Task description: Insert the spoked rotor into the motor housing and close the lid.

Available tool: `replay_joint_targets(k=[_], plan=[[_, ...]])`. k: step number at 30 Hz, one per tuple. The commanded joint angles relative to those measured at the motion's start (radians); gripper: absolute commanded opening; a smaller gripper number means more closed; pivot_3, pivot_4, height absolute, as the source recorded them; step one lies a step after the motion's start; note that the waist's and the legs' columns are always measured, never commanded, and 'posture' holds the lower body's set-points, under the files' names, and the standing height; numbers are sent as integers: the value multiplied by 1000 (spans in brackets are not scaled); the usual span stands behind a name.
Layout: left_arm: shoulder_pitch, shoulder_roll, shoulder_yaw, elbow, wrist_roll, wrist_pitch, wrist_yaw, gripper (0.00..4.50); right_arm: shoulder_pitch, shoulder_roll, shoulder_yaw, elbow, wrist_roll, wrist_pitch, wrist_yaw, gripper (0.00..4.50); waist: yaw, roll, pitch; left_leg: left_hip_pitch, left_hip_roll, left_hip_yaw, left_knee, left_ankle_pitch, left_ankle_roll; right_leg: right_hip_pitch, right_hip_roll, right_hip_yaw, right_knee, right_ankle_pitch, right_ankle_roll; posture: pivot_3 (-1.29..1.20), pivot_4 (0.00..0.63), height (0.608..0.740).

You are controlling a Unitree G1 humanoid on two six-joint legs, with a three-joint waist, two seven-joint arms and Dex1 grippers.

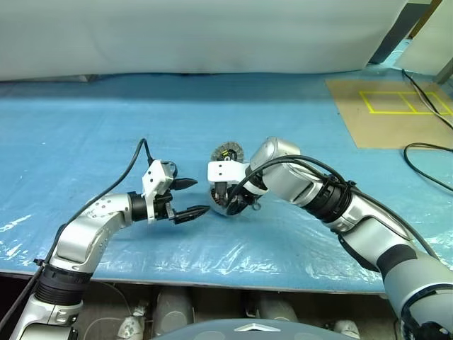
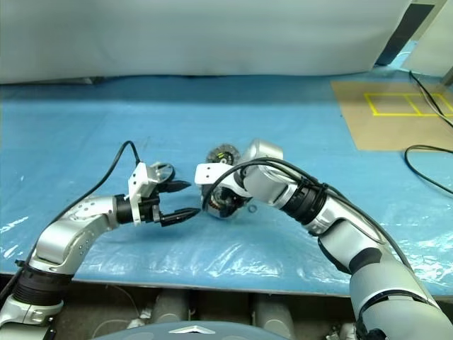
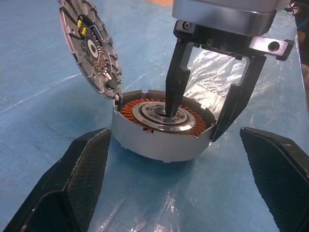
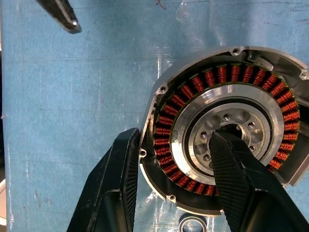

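The motor housing [image 3: 159,144] sits on the blue sheet, its copper windings [image 4: 169,121] ringing the silvery spoked rotor [image 4: 193,116], which lies inside it. The ribbed lid [image 3: 89,48] stands upright at the housing's far edge, its inner face turned to the housing. My right gripper [image 4: 176,137] points down over the housing, open. One of its fingers [image 3: 176,82] is in the rotor's centre hole and the other is outside the housing wall. My left gripper [image 1: 201,196] hangs wide open just left of the housing, holding nothing.
A tiny plain ring [image 4: 192,224] lies on the sheet beside the housing. At the far right are a brown board with yellow tape [image 1: 396,110] and black cables [image 1: 425,152]. The table's front edge [image 1: 212,273] runs close below the arms.
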Motion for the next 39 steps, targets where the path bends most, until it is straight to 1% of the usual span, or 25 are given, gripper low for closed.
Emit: replay_joint_targets(k=[1,3,6,10,15,19,21,23,25,27,28,30,31,33,35,37,39], plan=[[-15,-3,4,-18,-9,-12,-1,4500,17,-2,68,16,48,4,17,3050,2,1,0,-2,0,0,0,0,0,-2,0,0,0,0,0,0,150,740],[-16,-4,5,-15,-7,-14,-2,4500,-8,-15,67,14,71,3,39,3665,3,1,0,-4,0,0,-1,0,0,-4,0,0,0,0,0,0,150,740],[-18,-5,4,-11,-6,-17,-4,4500,-57,-17,36,29,111,17,53,3665,6,1,0,-5,-1,1,-1,0,0,-4,0,0,0,0,0,0,150,740],[-25,-10,-2,-7,-2,-20,-3,4500,-104,-53,-3,-11,170,55,63,3665,10,1,0,-8,-1,1,-1,0,0,-8,0,0,0,0,0,0,150,740],[-25,-13,-3,-5,-1,-21,-4,4500,-162,-117,-81,-94,306,167,89,3665,11,1,1,-12,-1,1,-1,0,0,-12,0,0,0,0,0,0,150,740],[-24,-11,-7,-5,1,-21,-8,4500,-180,-158,-199,-115,400,219,58,3665,12,1,1,-12,-1,2,-2,0,0,-12,0,0,0,0,0,0,150,740],[-20,-11,-3,-15,-5,-16,-6,4500,-109,-242,-246,-155,382,73,27,3665,18,1,1,-12,-1,2,-2,0,0,-12,0,0,0,0,0,0,150,740],[-8,-6,3,-33,-15,-12,-7,4500,21,-337,-297,-213,361,-72,-14,3665,40,-1,0,-12,-1,3,-2,0,0,-11,0,0,-1,0,0,0,150,740],[8,0,8,-51,-26,-15,-17,4500,170,-387,-394,-274,382,-180,-61,3665,53,0,0,-11,-2,5,-2,0,-1,-9,-1,0,-2,0,0,0,150,740],[26,7,13,-69,-41,-14,-29,4500,335,-400,-503,-321,394,-290,-138,3665,55,-1,0,-12,-2,5,-3,0,-1,-10,-1,0,-3,0,0,0,150,740],[33,10,16,-77,-47,-13,-33,4500,403,-385,-553,-330,396,-312,-189,3665,53,0,0,-12,-2,5,-4,0,-1,-11,-1,0,-3,0,0,0,150,740],[41,13,15,-86,-55,-10,-37,4500,510,-323,-663,-324,418,-318,-303,3665,45,0,1,-12,-2,5,-5,0,-1,-13,0,1,-2,0,1,0,150,740],[42,14,13,-87,-58,-10,-39,4500,553,-300,-698,-322,418,-344,-345,3665,41,0,1,-12,-2,4,-4,0,0,-14,1,2,-1,0,0,0,150,740],[40,15,10,-87,-61,-14,-45,4500,621,-258,-737,-319,400,-393,-425,3665,36,0,1,-11,-2,4,-4,0,0,-14,1,2,0,0,0,0,150,740],[32,20,3,-80,-57,-20,-59,4500,668,-201,-773,-312,401,-388,-508,3665,33,0,1,-9,-2,5,-4,0,0,-13,1,3,0,0,1,0,150,740],[26,24,0,-70,-53,-25,-73,4500,707,-159,-792,-320,422,-374,-547,3665,29,0,1,-8,-2,5,-4,0,0,-11,1,3,-1,0,1,0,150,740],[18,25,-6,-59,-45,-30,-82,4500,754,-145,-783,-320,416,-393,-568,3665,28,0,1,-8,-3,4,-4,0,0,-11,0,3,-1,0,1,0,150,740]])
